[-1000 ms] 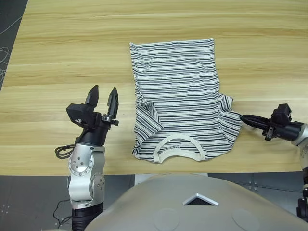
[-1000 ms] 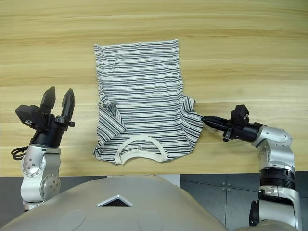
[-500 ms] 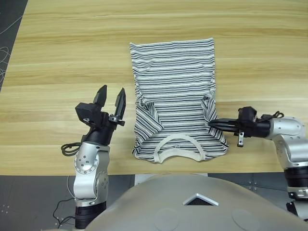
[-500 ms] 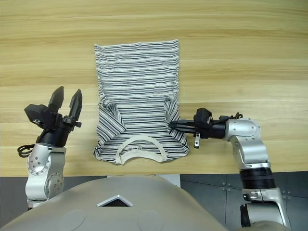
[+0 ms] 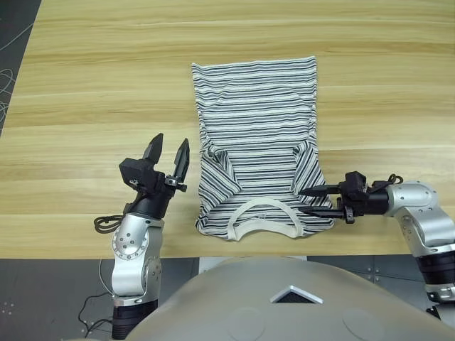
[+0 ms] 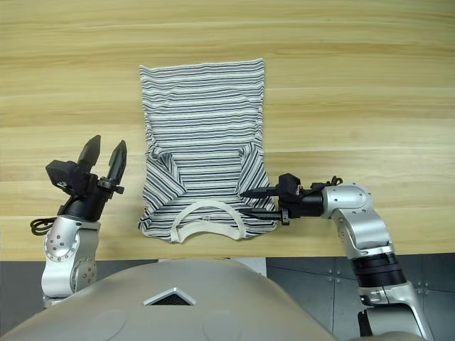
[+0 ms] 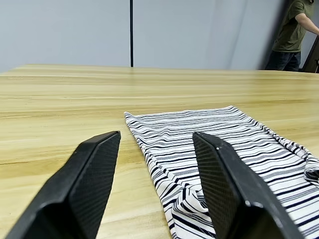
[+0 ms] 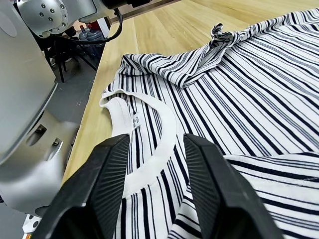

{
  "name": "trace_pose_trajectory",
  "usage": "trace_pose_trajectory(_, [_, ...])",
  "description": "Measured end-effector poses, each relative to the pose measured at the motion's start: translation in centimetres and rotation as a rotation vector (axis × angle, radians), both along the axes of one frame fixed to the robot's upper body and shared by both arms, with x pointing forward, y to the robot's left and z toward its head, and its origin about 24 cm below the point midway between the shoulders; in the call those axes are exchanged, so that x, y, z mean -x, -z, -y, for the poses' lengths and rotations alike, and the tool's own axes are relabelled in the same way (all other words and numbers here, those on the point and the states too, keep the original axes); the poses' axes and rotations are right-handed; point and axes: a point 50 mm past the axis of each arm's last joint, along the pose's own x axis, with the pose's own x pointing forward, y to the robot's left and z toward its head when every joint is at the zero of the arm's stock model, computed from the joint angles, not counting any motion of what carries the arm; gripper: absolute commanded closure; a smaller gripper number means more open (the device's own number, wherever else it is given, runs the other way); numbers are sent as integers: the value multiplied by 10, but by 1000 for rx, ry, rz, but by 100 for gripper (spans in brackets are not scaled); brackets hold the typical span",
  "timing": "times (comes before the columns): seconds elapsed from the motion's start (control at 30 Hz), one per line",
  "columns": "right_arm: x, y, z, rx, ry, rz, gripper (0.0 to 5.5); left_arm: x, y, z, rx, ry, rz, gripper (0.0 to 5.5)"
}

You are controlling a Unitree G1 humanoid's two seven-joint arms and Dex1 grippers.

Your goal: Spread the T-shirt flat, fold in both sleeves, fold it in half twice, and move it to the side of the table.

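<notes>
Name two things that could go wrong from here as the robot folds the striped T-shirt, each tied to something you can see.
1. The right end effector, open, sits against the T-shirt at its right edge, beside the folded-in right sleeve; pulling away could snag cloth and drag that sleeve back out.
2. The left sleeve lies bunched and creased near the open left end effector; folding in half over it would likely give a lumpy, crooked stack.

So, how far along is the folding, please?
Done: T-shirt spread, left sleeve and right sleeve folded in. In hand: nothing gripped; right gripper open at its right edge, left gripper open beside it. Left: both half-folds and the move aside.
</notes>
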Motion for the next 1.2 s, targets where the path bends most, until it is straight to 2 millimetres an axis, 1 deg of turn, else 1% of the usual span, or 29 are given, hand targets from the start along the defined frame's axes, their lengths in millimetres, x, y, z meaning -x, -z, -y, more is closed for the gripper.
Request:
trace_pose_trajectory(0.07, [-2, -1, 1, 4, 18, 17, 308, 0, 1, 0, -57, 35, -6, 278])
trace_pose_trajectory(0.1, [-16, -6, 10, 9, 126, 121, 305, 1, 3, -7, -189, 83, -13, 261])
trace_pose_trajectory(0.13, [-28, -14, 17, 7, 194, 213, 305, 1, 3, -17, -311, 106, -14, 246])
trace_pose_trajectory(0.17, [-37, -25, 28, 8, 267, 319, 305, 2, 5, -36, -512, 130, -31, 229])
trace_pose_trajectory(0.23, [-49, -38, 44, 24, 422, 567, 305, 4, 5, -57, -782, 228, -29, 190])
trace_pose_trajectory(0.3, [-52, -44, 53, 113, 437, 809, 305, 5, 3, -67, -954, 301, -10, 151])
trace_pose_trajectory(0.33, [-51, -42, 54, 162, 406, 903, 305, 6, 5, -70, -1026, 334, -1, 136])
trace_pose_trajectory(0.37, [-49, -39, 55, 201, 368, 958, 305, 7, 7, -71, -1078, 360, 3, 115])
trace_pose_trajectory(0.43, [-39, -30, 57, 283, 236, 1095, 305, 13, 14, -70, -1227, 473, 33, 75])
trace_pose_trajectory(0.47, [-31, -24, 58, 318, 136, 1159, 305, 17, 18, -67, -1307, 549, 69, 52])
trace_pose_trajectory(0.53, [-12, -13, 68, 388, -155, 1237, 305, 21, 16, -58, -1455, 725, 237, 17])
trace_pose_trajectory(0.6, [-4, -10, 75, 408, -283, 1240, 305, 24, 16, -51, -1481, 785, 309, 17])
trace_pose_trajectory(0.67, [1, -5, 76, 394, -360, 1220, 305, 28, 18, -42, -1452, 814, 352, 17])
trace_pose_trajectory(0.7, [6, -1, 75, 383, -407, 1198, 305, 31, 19, -34, -1416, 835, 380, 17])
trace_pose_trajectory(0.77, [12, 3, 69, 331, -418, 1185, 305, 36, 23, -20, -1347, 849, 418, 17])
trace_pose_trajectory(0.8, [14, 5, 67, 313, -418, 1180, 305, 36, 24, -18, -1338, 853, 424, 17])
trace_pose_trajectory(0.93, [19, 10, 58, 248, -410, 1161, 305, 36, 24, -14, -1319, 868, 434, 17])
trace_pose_trajectory(1.03, [22, 12, 53, 221, -394, 1150, 305, 36, 23, -13, -1290, 886, 405, 17])
trace_pose_trajectory(1.2, [22, 14, 49, 204, -381, 1139, 305, 40, 17, -19, -1271, 953, 336, 17])
